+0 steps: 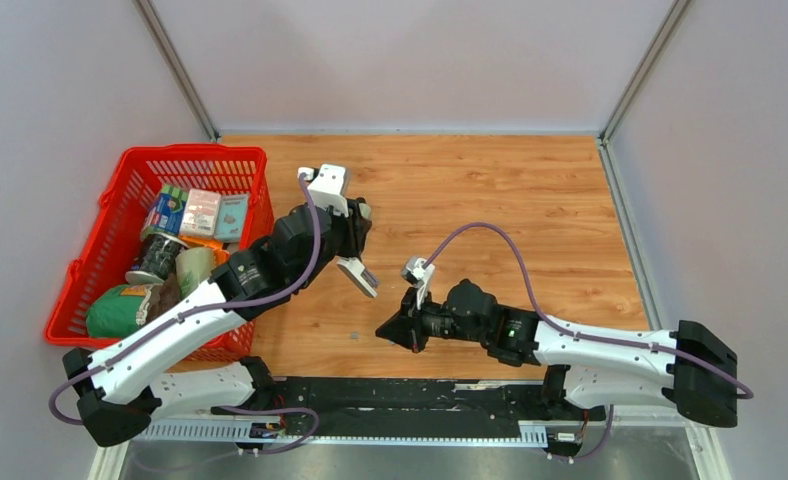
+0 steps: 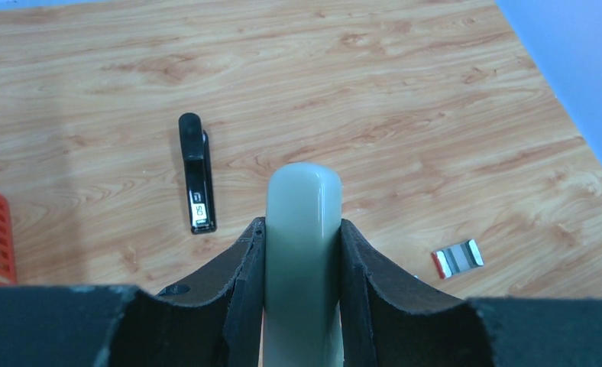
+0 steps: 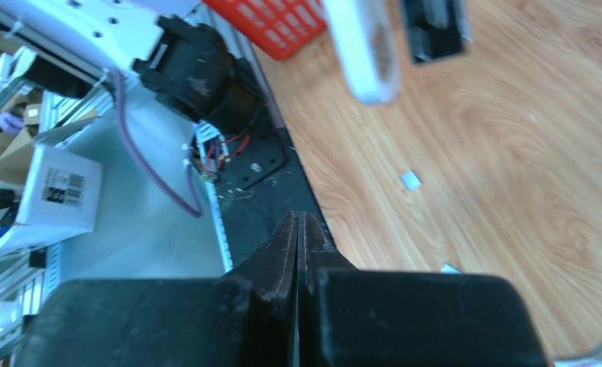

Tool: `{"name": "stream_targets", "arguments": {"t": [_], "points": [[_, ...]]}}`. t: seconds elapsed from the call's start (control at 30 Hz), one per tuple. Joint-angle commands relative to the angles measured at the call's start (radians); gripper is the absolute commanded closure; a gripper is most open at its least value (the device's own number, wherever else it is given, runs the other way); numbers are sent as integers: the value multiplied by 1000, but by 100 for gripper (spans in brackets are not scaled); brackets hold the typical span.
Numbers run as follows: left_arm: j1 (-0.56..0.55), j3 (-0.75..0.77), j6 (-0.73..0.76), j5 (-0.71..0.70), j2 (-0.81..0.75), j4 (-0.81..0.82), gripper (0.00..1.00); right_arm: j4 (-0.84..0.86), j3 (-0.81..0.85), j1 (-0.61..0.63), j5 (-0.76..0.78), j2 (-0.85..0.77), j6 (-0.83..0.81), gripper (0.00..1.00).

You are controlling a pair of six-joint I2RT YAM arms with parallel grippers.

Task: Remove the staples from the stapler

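Gripping a pale stapler (image 2: 304, 191), left gripper (image 2: 302, 233) is clamped on its sides. Staples (image 2: 457, 258) lie flat on the wooden table (image 2: 397, 92), apart on its near side, long axis crosswise to the stapler, reddish end toward it. Right gripper (image 3: 298, 229) is pressed together, empty.

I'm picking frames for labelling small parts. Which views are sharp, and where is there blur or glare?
Top external: evenly lit and sharp, with no glare. Left wrist: the table grain, the black item and the staples are crisp, but the pale object clamped in the left gripper is soft because it is so close. Right wrist: smeared all over, even the shut right gripper.
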Motion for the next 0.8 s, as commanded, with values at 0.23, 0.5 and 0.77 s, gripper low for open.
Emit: {"name": "stream_targets", "arguments": {"t": [0.23,0.5,0.77], "points": [[4,-14,-31,54,-32,56,100,65,180,27,59,112,-109,100],[4,-22,-42,72,-71,17,100,-44,267,21,351,170,-181,100],[4,-31,-38,112,-91,-10,100,-100,287,-28,455,113,-233,100]]}}
